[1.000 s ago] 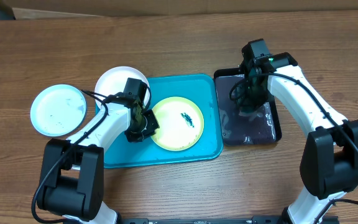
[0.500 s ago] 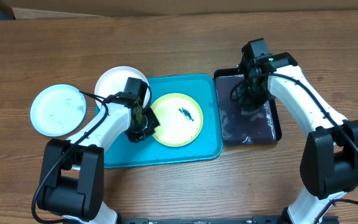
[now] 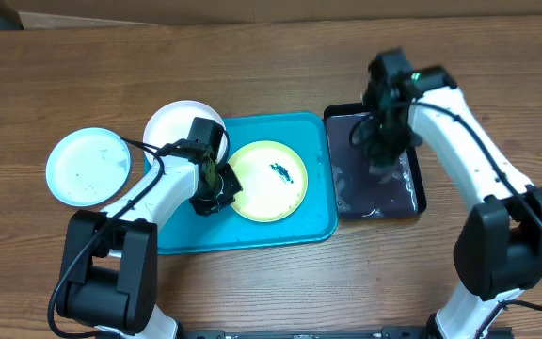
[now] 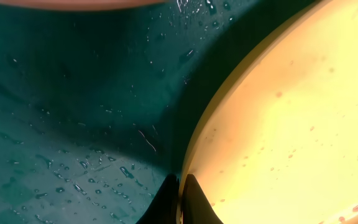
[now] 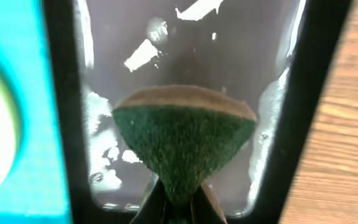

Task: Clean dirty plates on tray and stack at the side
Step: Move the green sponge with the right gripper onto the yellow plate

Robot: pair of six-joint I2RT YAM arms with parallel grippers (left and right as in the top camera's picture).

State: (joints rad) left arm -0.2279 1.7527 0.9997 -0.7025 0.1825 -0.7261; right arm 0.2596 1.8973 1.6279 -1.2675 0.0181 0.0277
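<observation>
Pinched shut on the thin wet rim of the round, shallow yellow plastic plate (image 4: 291, 118), the left gripper (image 4: 180, 198) could lose it, and the plate might skid across the flat teal-blue plastic tray (image 4: 73, 124) under scrubbing. The right gripper (image 5: 178, 210) clamped a green sponge (image 5: 182, 140) over the black rectangular tray (image 5: 59, 93). The plate lay on the teal tray just ahead of the left gripper, beaded with droplets, a dark blue-green smear (image 3: 278, 172) past its middle.

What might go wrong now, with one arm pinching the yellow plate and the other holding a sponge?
1. The left gripper pinches the yellow plate only by its thin rim, and the teal tray is wet, so the plate may slip.
2. The right gripper squeezes the green sponge by one narrow end over the black tray; scrubbing might twist it loose.
</observation>
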